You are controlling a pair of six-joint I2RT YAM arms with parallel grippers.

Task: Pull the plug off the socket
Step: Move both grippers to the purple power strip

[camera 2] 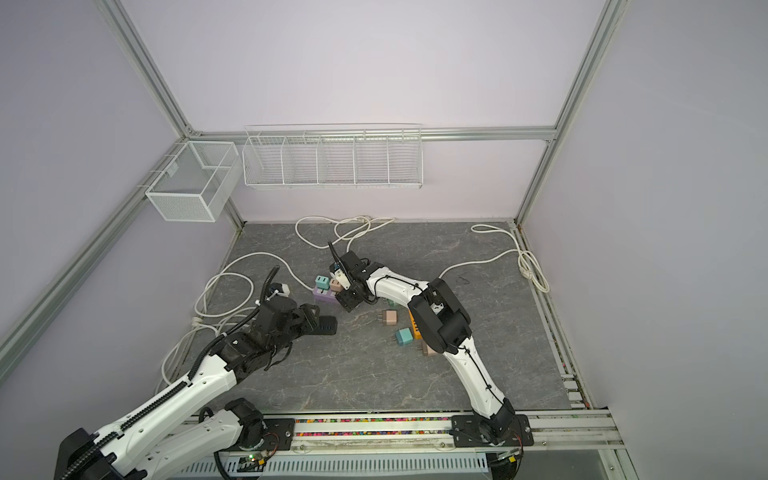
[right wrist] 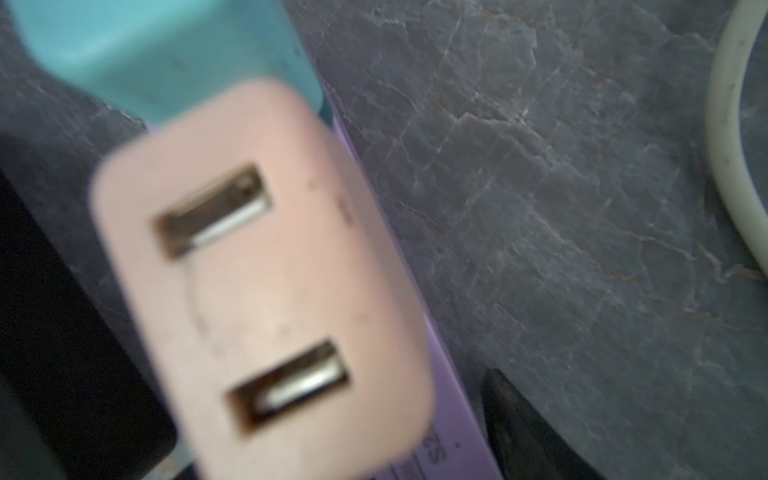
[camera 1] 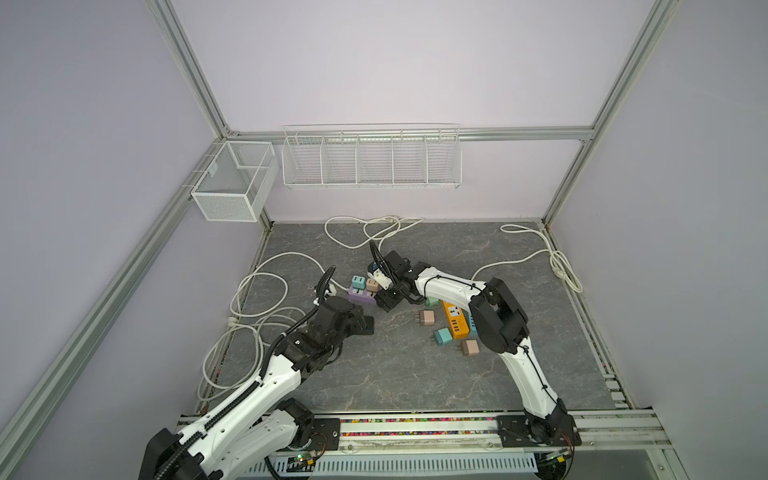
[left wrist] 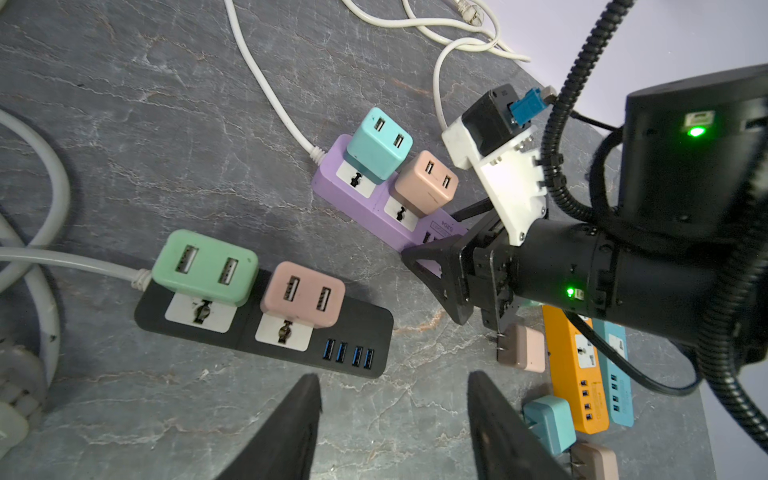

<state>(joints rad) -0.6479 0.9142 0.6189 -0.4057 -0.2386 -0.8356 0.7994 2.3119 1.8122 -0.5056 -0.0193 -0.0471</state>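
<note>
A purple socket strip (left wrist: 353, 199) lies on the grey table with a teal plug (left wrist: 378, 145) and a pink plug (left wrist: 426, 183) seated in it. My right gripper (left wrist: 430, 235) is down at the strip's end by the pink plug (right wrist: 257, 282). One finger (right wrist: 523, 419) stands beside the strip with a gap to the plug; the other is a dark blur on the far side. My left gripper (left wrist: 395, 399) is open over bare table, just short of a black socket strip (left wrist: 357, 320) that carries a green plug (left wrist: 203, 268) and a pink plug (left wrist: 303, 293).
Loose plugs (camera 1: 427, 318) (camera 1: 442, 336) (camera 1: 469, 347) lie beside an orange strip (camera 1: 455, 322) and a blue strip (left wrist: 615, 374) under my right arm. White cables (camera 1: 266, 291) loop at the left, back and right. Wire baskets (camera 1: 370, 158) hang on the back wall.
</note>
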